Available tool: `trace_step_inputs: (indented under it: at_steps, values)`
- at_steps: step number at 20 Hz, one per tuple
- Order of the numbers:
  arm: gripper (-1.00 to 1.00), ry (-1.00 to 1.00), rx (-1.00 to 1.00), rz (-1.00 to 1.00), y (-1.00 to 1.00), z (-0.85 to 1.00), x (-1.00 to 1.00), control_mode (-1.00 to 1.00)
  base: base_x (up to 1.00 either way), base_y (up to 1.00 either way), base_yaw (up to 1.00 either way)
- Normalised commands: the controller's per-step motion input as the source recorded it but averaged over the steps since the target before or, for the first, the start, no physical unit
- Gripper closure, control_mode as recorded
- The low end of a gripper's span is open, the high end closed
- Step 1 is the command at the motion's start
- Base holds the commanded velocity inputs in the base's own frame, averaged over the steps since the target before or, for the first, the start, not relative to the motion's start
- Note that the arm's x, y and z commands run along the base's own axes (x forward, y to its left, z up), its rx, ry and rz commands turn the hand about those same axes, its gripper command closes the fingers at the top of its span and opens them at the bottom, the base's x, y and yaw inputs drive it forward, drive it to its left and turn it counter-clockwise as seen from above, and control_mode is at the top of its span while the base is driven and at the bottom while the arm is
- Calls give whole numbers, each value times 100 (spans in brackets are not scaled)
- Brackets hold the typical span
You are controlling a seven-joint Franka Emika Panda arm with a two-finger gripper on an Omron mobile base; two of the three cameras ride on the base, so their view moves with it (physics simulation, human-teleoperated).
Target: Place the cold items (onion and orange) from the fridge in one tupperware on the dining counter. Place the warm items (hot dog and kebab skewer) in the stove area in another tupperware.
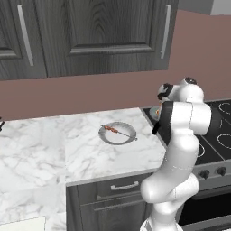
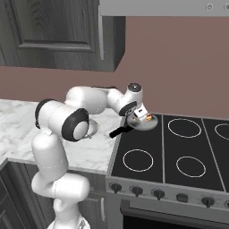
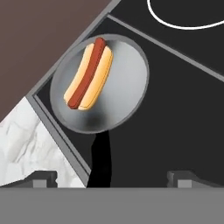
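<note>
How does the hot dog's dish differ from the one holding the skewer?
The pan with the hot dog has a black handle and sits on the stove; the plate under the kebab skewer has none and rests on the marble counter. Both are round and grey.

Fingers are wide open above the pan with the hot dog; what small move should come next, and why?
Probably lower straight down over the hot dog. In the hand view it lies in the pan on the stove, ahead of the open gripper and untouched. The bun sits diagonal to the fingers, so a slight wrist turn during descent may help them straddle it.
</note>
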Motion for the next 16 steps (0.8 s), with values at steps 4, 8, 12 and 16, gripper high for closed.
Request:
trace_step_inputs:
  at_steps: [4,8,12,16]
  values:
    - [-100,1,0,-3,-10,-27,56,-100,0,0,0]
    - [-100,0,1,-3,-18,-34,51,-100,0,0,0]
    - [-100,1,0,-5,-20,-40,51,-100,0,0,0]
    - [-100,0,0,-5,-4,-27,51,-100,0,0,0]
